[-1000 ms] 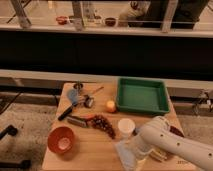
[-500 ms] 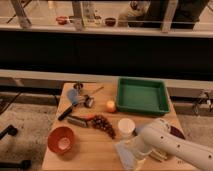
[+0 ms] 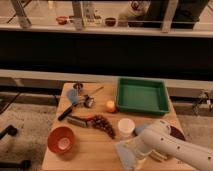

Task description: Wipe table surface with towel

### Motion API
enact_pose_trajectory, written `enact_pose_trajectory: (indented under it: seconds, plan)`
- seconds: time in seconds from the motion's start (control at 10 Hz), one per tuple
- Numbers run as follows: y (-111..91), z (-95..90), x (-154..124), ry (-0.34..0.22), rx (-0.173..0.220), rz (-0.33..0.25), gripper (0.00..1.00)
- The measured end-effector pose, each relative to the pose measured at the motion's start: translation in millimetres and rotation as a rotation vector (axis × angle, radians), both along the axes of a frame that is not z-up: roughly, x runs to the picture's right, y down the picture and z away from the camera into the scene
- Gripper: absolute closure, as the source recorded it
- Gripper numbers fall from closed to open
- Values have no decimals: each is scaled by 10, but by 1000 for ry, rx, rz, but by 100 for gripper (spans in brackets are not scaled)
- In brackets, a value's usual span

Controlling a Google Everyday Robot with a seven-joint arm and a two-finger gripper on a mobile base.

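Observation:
The table surface point(image 3: 95, 150) is a light tan wooden top that fills the lower middle of the camera view. The towel point(image 3: 125, 153) is a pale grey-blue rumpled cloth lying on the table near the front edge, just below the white cup point(image 3: 125, 127). My white arm point(image 3: 170, 145) reaches in from the lower right. My gripper point(image 3: 138, 149) is at the arm's left end, down on the right part of the towel, mostly hidden by the arm's casing.
A green tray point(image 3: 142, 96) stands at the back right. A red bowl point(image 3: 62, 139) sits at the front left. Dark red grapes point(image 3: 102, 123), a yellow fruit point(image 3: 110, 105), a black-handled utensil point(image 3: 65, 112) and metal tools point(image 3: 89, 101) lie mid-table. A dark plate point(image 3: 176, 133) is behind my arm.

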State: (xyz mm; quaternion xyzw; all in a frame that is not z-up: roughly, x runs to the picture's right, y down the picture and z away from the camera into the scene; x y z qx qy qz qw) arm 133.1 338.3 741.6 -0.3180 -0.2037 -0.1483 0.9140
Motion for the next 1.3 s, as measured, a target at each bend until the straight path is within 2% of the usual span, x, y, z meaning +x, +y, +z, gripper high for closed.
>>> enact_pose_trajectory:
  seconds: [0.2, 0.3, 1.0, 1.1, 1.3]
  plan:
    - [30, 26, 6, 3, -1, -7, 20]
    - [44, 38, 12, 4, -3, -8, 26]
    - [33, 20, 46, 6, -2, -12, 93]
    - [24, 1, 56, 5, -2, -15, 99]
    - [11, 0, 47, 3, -1, -16, 100]
